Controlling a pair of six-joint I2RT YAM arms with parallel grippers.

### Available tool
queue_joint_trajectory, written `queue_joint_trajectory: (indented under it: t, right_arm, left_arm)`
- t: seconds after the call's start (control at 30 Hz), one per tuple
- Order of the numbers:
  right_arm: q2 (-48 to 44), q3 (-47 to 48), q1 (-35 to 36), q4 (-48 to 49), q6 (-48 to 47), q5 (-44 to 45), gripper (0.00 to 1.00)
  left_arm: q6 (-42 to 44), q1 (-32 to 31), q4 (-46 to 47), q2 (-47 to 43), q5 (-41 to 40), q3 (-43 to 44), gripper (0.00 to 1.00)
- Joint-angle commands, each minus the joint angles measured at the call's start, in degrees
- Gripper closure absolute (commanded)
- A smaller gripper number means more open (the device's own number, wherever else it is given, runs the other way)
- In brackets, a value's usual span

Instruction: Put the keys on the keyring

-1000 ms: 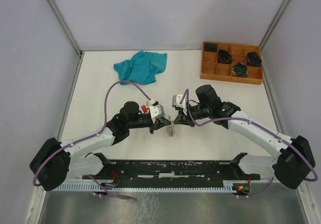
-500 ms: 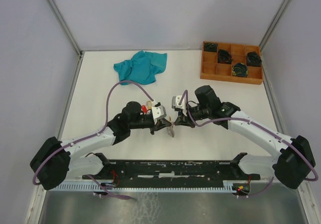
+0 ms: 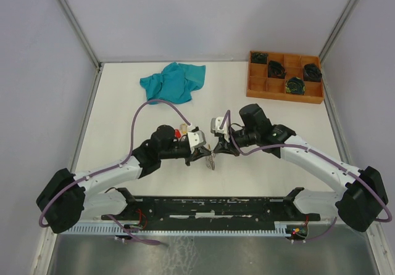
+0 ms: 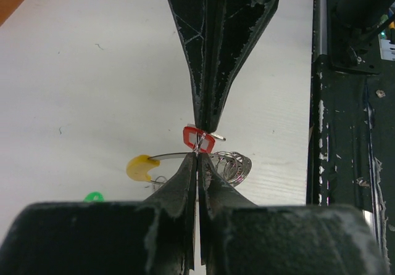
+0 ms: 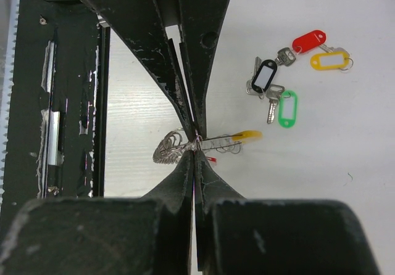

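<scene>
Left hand (image 4: 197, 159) nudged rightward — seemingly pinching keyring (image 4: 171, 156).

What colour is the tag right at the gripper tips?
The tag is red, clearest in the left wrist view.

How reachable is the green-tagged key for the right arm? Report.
Probably not yet: the right gripper is shut on the keyring; the green-tagged key lies uncovered nearby.
</scene>
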Motion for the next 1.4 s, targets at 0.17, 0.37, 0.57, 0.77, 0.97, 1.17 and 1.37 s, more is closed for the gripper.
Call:
queue_joint_trajectory:
  t: [0.17, 0.37, 0.57, 0.77, 0.97, 1.17, 1.37]
  right_arm:
    - [-0.9, 2.7, 0.2, 0.7, -3.1, -1.8, 0.99]
    - [-0.7, 1.3, 0.2, 0.1, -3.0, 1.8, 0.99]
    - [-0.7, 0.7, 0.3, 0.7, -2.5, 2.7, 0.99]
    - [-1.6, -0.4, 0.2, 3.4, -0.3, 8.5, 0.90]
    - [-5.1, -4.1, 0.2, 8.1, 2.5, 14.6, 0.67]
    - [-7.2, -6.0, 0.3, 12.4, 4.2, 13.8, 0.55]
    - [-7.6, -6.1, 0.2, 14.9, 4.4, 8.4, 0.51]
  left_arm:
    - [-4.7, -0.6, 2.4, -2.8, -7.2, 1.3, 0.97]
    - [-9.3, -0.6, 8.4, -3.7, -6.2, -0.6, 0.97]
    - [-12.6, -0.5, 12.8, -2.9, -6.2, -1.5, 0.97]
    - [-13.7, -0.5, 15.3, -3.4, -5.9, -2.5, 0.97]
    - [-14.1, -0.5, 15.7, -4.5, -8.8, -4.2, 0.97]
    - [-15.3, -0.5, 17.5, -4.9, -10.4, -5.4, 0.97]
    - [-15.9, -0.5, 17.3, -5.7, -12.0, -6.0, 0.97]
